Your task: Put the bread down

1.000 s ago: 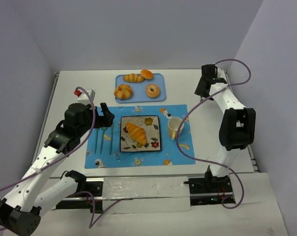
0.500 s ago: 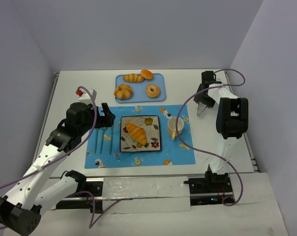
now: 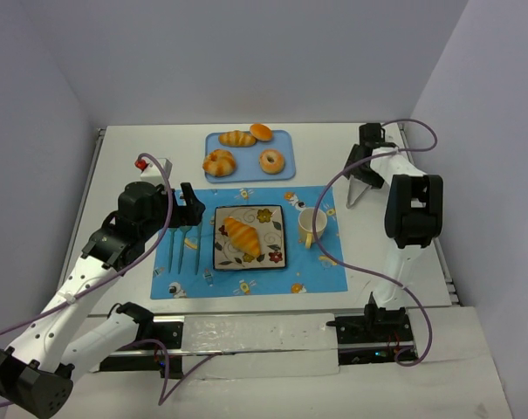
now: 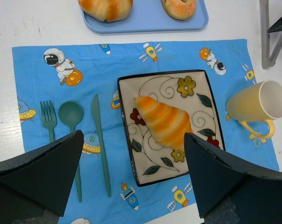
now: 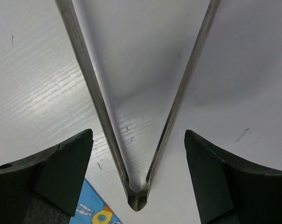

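Note:
The bread, a long golden-orange ridged croissant, lies diagonally on the square flowered plate in the middle of the blue placemat. In the left wrist view the bread rests on the plate, free of any finger. My left gripper hovers open and empty left of the plate, its fingers spread wide. My right gripper is open at the far right, its jaws on either side of metal tongs lying on the white table, apart from them.
A blue tray at the back holds a pale curved croissant, buns and a donut. A yellow cup stands right of the plate. A teal fork, spoon and knife lie left of it. A white camera sits on my left wrist.
My right arm has folded down and its gripper has dropped low over the tongs on the table. The left arm, bread and plate have not visibly moved.

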`<control>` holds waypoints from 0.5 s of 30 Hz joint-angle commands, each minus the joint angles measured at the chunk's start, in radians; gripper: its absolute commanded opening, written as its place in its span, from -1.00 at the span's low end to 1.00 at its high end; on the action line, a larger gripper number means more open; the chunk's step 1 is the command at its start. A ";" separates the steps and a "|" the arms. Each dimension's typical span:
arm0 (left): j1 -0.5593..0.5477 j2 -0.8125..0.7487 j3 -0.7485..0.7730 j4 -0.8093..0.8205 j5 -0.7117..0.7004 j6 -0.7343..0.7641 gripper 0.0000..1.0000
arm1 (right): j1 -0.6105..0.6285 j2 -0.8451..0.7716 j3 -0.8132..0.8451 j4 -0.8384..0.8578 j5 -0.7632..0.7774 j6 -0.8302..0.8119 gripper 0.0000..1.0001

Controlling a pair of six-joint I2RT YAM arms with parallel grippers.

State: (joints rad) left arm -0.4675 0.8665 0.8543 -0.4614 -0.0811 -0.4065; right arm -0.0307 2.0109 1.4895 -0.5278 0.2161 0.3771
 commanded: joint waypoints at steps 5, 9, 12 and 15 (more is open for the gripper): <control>0.006 -0.001 0.000 0.027 0.001 0.009 0.99 | 0.032 -0.263 -0.037 0.023 0.048 -0.001 0.72; 0.006 -0.001 0.000 0.026 -0.005 0.009 0.99 | 0.121 -0.455 -0.081 0.044 -0.009 -0.010 0.76; 0.006 0.000 0.000 0.024 -0.011 0.009 0.98 | 0.204 -0.585 -0.125 0.063 -0.096 -0.007 0.95; 0.004 0.003 0.000 0.023 -0.011 0.009 0.98 | 0.326 -0.736 -0.202 0.121 -0.171 -0.007 1.00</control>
State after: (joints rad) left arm -0.4675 0.8680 0.8543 -0.4614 -0.0818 -0.4065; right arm 0.2161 1.3842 1.3521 -0.4572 0.1402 0.3725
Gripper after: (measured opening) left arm 0.992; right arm 0.998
